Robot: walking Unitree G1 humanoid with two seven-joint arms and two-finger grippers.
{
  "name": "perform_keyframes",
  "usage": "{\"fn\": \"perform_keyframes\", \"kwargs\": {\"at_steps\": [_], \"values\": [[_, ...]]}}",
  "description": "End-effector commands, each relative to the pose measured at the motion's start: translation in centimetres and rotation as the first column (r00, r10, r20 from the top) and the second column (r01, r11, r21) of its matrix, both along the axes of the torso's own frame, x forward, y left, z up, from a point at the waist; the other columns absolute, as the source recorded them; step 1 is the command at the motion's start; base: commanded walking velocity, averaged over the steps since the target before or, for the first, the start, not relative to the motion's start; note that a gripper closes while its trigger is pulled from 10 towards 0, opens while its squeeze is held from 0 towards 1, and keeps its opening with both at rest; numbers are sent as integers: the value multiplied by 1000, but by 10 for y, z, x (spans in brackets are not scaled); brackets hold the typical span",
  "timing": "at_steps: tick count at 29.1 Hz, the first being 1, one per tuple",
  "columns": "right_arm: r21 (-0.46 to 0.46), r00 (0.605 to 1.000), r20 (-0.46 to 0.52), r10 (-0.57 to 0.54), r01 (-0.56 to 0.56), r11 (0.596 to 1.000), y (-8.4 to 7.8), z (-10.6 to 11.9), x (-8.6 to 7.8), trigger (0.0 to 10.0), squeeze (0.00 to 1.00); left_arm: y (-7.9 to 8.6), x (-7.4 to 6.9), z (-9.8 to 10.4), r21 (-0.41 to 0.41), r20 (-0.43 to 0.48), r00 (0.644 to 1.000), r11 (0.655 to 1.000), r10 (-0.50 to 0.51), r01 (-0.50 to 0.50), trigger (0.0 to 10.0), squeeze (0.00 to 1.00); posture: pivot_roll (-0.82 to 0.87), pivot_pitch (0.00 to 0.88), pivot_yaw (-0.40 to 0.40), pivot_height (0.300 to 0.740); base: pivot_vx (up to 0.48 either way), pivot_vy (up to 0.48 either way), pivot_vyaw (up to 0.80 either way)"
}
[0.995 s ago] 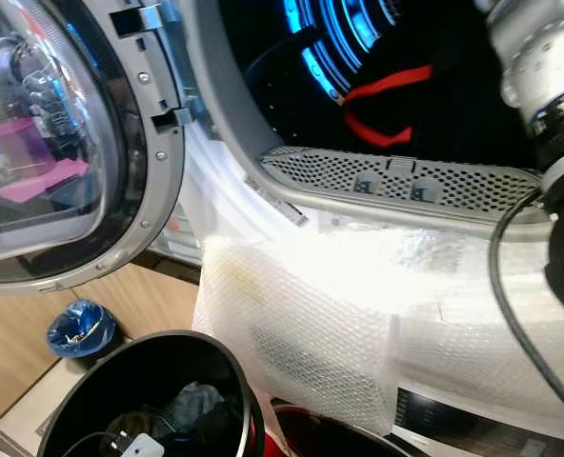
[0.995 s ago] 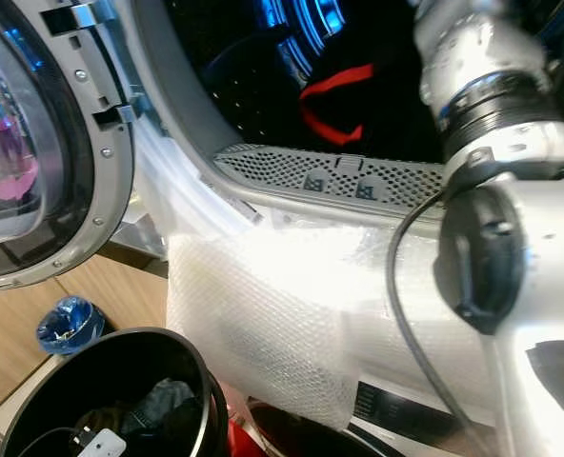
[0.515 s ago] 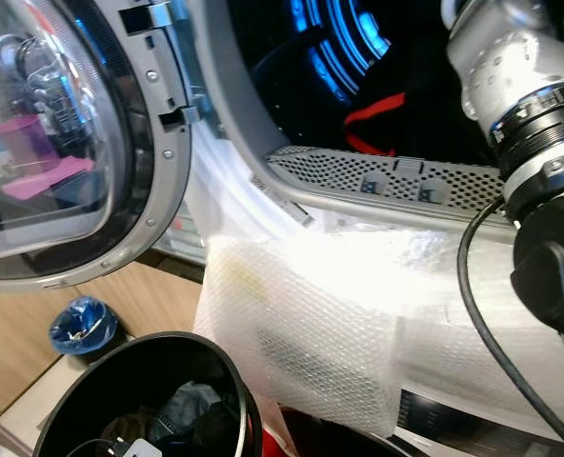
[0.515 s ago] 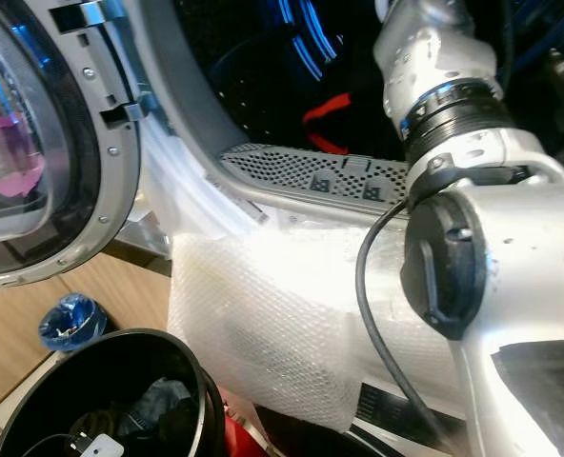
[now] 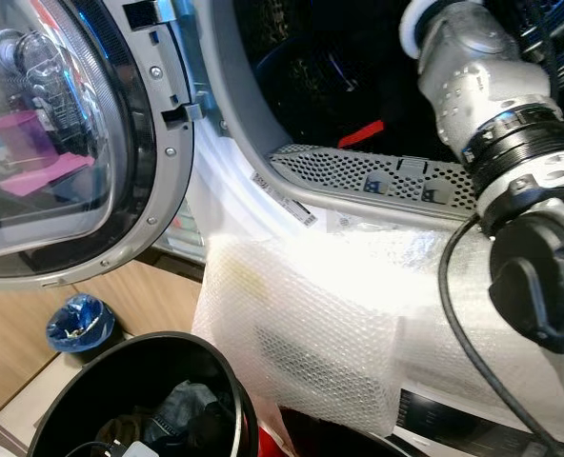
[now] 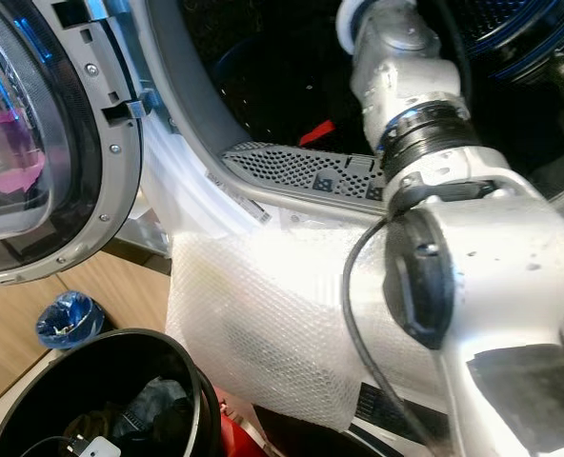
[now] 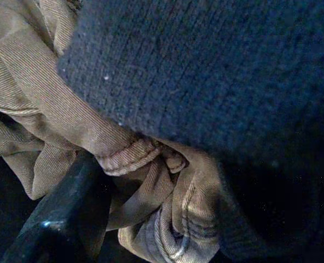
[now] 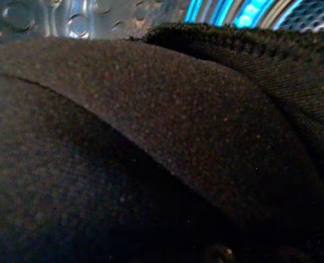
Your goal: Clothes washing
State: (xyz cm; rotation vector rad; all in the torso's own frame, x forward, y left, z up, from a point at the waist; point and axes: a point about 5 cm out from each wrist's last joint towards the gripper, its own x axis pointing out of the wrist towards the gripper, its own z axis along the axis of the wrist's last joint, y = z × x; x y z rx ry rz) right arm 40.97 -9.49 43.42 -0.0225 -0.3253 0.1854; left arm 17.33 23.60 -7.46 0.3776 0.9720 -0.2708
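Right arm (image 5: pixel 482 86) reached deeper into drum (image 8: pixel 69 16); right tool state unclear, dark garment (image 8: pixel 151 137) pressed against camera.

Right arm (image 5: pixel 492 114) blocks right half of drum opening (image 5: pixel 330 86); left half open.

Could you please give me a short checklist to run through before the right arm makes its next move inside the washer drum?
1. Washer door swung fully aside, leaving the opening free: ok.
2. Right arm reaches in through the drum opening, above the perforated grey rim: ok.
3. Right gripper's hold on clothing: cannot tell; its wrist view has dark fabric pressed close against the camera.
4. Garment with red trim lies inside the drum, not over the rim: ok.
5. Bubble wrap covers the washer front below the opening: ok.
6. Black basket on the floor holds clothes to load; tan garment beside the left gripper's finger: ok.
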Motion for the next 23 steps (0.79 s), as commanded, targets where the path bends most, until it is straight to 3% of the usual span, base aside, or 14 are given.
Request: {"fn": "perform_keyframes", "kwargs": {"at_steps": [1, 2, 3, 5, 6, 7, 11, 14, 16, 20, 23], "values": [[19, 999, 28, -28, 28, 999, 0, 13, -4, 10000, 1000, -1, -27, -13, -4, -101, 995, 1000, 11, -12, 10000, 0, 58, 43, 84, 740, 0, 0, 0], [44, 998, 24, -59, 58, 997, -4, 14, -4, 10000, 1000, -1, -27, -13, -4, -100, 995, 1000, 12, -13, 10000, 0, 58, 43, 84, 740, 0, 0, 0], [146, 987, 15, -161, 158, 977, -22, 16, -4, 10000, 1000, 0, -26, -12, -4, -87, 996, 1000, 25, -25, 10000, 0, 66, 45, 79, 740, 0, 0, 0], [210, 975, 13, -222, 214, 954, -34, 19, -5, 10000, 1000, 0, -24, -11, -6, -75, 997, 999, 34, -35, 10000, 0, 74, 48, 76, 740, 0, 0, 0], [249, 947, 39, -320, 301, 920, -49, 25, -8, 10000, 1000, 0, -23, -11, -9, -68, 997, 999, 40, -41, 10000, 0, 76, 53, 76, 740, 0, 0, 0], [262, 934, 49, -355, 331, 907, -54, 28, -9, 10000, 1000, 0, -23, -11, -11, -66, 997, 999, 40, -41, 10000, 0, 76, 53, 76, 740, 0, 0, 0], [238, 897, 93, -433, 402, 884, -57, 33, -12, 10000, 1000, 0, -24, -11, -14, -70, 997, 999, 29, -30, 10000, 0, 67, 65, 84, 740, 0, 0, 0], [264, 845, 98, -525, 487, 833, -66, 33, -15, 10000, 1000, 0, -25, -11, -13, -70, 997, 999, 28, -29, 10000, 0, 71, 62, 86, 740, 0, 0, 0], [263, 832, 101, -545, 506, 821, -69, 33, -15, 10000, 1000, 0, -26, -11, -13, -71, 997, 1000, 28, -29, 10000, 0, 72, 58, 86, 740, 0, 0, 0], [393, 769, 7, -639, 585, 709, -96, 23, -17, 10000, 1000, 0, -26, -11, -11, -64, 998, 1000, 21, -21, 10000, 0, 89, 47, 86, 740, 0, 0, 0], [408, 772, -3, -635, 581, 704, -100, 21, -16, 10000, 1000, 0, -26, -11, -11, -62, 998, 1000, 18, -19, 10000, 0, 87, 56, 92, 740, 0, 0, 0]]}}
